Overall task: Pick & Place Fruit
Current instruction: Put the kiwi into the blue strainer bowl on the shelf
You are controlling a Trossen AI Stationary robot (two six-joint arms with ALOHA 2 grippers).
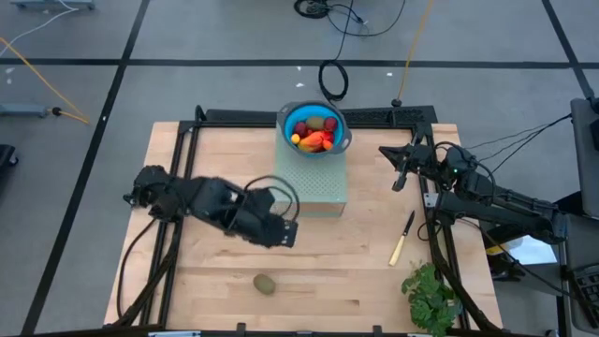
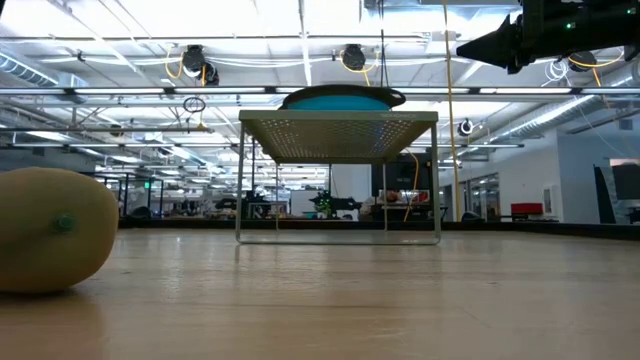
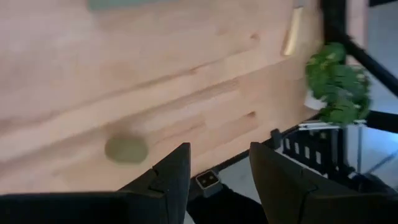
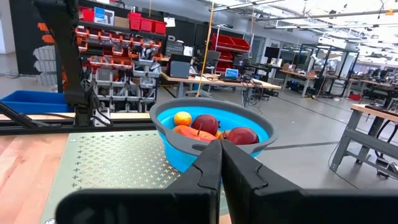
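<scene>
A brownish-green oval fruit [image 1: 265, 283] lies on the table near the front edge; it also shows in the low view [image 2: 55, 230] and the left wrist view [image 3: 126, 149]. A blue bowl [image 1: 339, 126] on a perforated stand [image 1: 314, 183] at the far middle holds two dark red round fruits, orange-red pieces and one greenish fruit [image 4: 208, 124]. My left gripper [image 1: 284, 231] is open and empty, above the table beyond the oval fruit. My right gripper [image 1: 400, 178] is shut and empty, raised at the bowl's right.
A yellow-handled knife [image 1: 402, 239] lies at the right. A leafy green bunch [image 1: 432, 298] sits at the front right corner. A black frame runs along the table's left, far and right edges [image 1: 187, 159]. Bare wood lies between the stand and the front edge.
</scene>
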